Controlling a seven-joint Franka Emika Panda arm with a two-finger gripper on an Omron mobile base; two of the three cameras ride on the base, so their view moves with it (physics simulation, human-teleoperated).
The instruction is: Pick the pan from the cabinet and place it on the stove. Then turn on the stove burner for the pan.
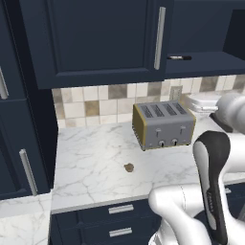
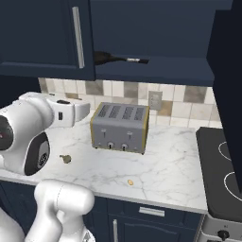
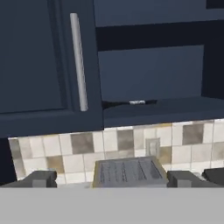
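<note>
My fingers (image 3: 111,178) are spread as wide as they go, nothing between them, the two dark tips (image 3: 40,178) sitting far apart at the bottom of my hand view. I'm looking straight at the cabinet (image 3: 39,61): one navy door is shut on the left with its long silver bar handle (image 3: 78,61) running down it, and beside that the compartment stands open, dark inside.

There's the pan (image 3: 129,103). It lies on the navy shelf (image 3: 166,111) of that open compartment, low and flat, just past the edge of the shut door. From the right base view I see its black body tucked behind the door edge and its thin handle (image 2: 130,60) reaching out to the right along the shelf. From the left base view only a sliver of it (image 1: 179,58) shows beside the door handle.

Below the shelf runs the tiled backsplash (image 3: 131,142), and under that the silver toaster (image 2: 120,127) with its yellow side stands on the marble worktop (image 2: 165,160). A small brown bit (image 1: 128,167) lies on the worktop in front of the toaster. The black stove (image 2: 220,165) with its white rings sits at the right end of the worktop, bare, well apart from the pan.
</note>
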